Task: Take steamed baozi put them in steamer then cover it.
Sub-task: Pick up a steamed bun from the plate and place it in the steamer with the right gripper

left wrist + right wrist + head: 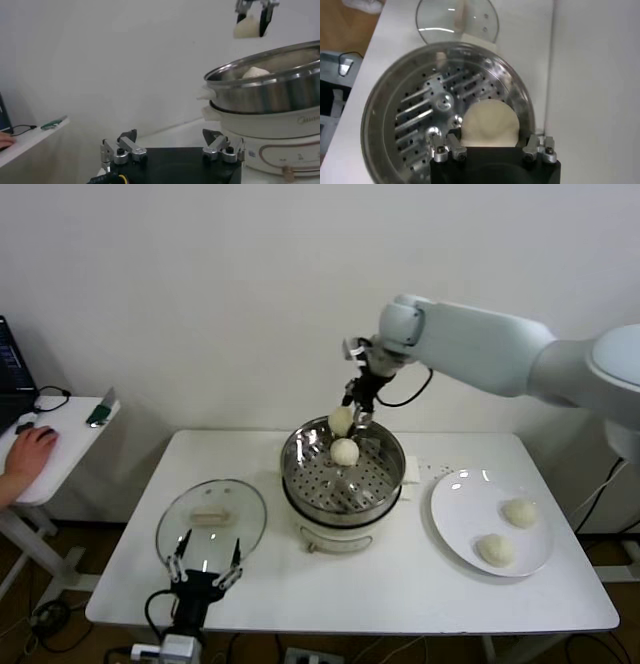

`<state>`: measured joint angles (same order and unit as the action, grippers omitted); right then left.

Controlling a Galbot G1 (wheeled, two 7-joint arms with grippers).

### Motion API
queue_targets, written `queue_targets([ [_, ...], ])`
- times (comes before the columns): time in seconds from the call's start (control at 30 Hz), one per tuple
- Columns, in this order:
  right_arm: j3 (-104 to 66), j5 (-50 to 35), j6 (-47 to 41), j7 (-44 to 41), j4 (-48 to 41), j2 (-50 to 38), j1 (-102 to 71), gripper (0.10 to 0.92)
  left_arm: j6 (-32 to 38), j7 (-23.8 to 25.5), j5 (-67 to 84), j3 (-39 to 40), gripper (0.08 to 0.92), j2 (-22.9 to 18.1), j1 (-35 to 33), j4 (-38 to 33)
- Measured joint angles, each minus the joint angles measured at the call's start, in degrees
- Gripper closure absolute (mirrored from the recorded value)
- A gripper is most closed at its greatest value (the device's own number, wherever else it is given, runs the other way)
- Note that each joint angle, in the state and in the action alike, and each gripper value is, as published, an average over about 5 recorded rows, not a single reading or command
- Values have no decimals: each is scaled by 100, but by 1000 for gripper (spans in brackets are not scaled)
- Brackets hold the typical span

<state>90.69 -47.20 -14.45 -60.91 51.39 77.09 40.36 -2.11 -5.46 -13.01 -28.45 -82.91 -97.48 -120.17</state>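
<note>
Four steamed baozi appear as small, round, smooth, cream-white dough buns. One bun [345, 451] rests on the perforated floor of the steamer [300, 474], toward its far side. A second bun [341, 421] hangs above the steamer's far rim, clasped between the fingers of the right gripper [352, 416]; in the right wrist view this bun [489, 124] sits between the two finger mounts, directly over the holed metal floor. The remaining two buns lie on a flat white plate [455, 514] at the right of the table: one [520, 512] farther back, one [496, 549] nearer the front edge, slightly apart from each other.

The steamer is a round, shiny stainless-steel basket with rows of holes and slots in its bottom, seated on a white electric pot base [335, 536] at the centre of the white table [400, 594]. From the left wrist view its rim [260, 70] stands well above the table surface.

The cover [212, 520], a round clear glass lid with a metal rim and a small white rectangular handle [210, 517], lies flat on the table to the left of the steamer, apart from it.

The left gripper [205, 574] hovers above the near left table edge, just in front of the cover, its fingers spread wide and holding nothing. A person's hand [28, 452] rests on a small side table [60, 454] at far left.
</note>
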Motion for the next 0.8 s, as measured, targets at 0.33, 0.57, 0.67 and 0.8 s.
queue_targets([
  [0.33,133,-2,-17,83,-159,467,-488,313,-1,18,3,-45,177,66,56,43],
  [0.57,136,100,1,107,-302,581,-734,312,15,21,7,-67,177,92,58,75],
  [0.67,137,151,-2,120,-340,611,-792,303,20,22,8,-68,177,95,59,85],
  [0.8,130,209,-18,144,-373,640,-831,246,21,22,7,-67,177,95,68,97],
])
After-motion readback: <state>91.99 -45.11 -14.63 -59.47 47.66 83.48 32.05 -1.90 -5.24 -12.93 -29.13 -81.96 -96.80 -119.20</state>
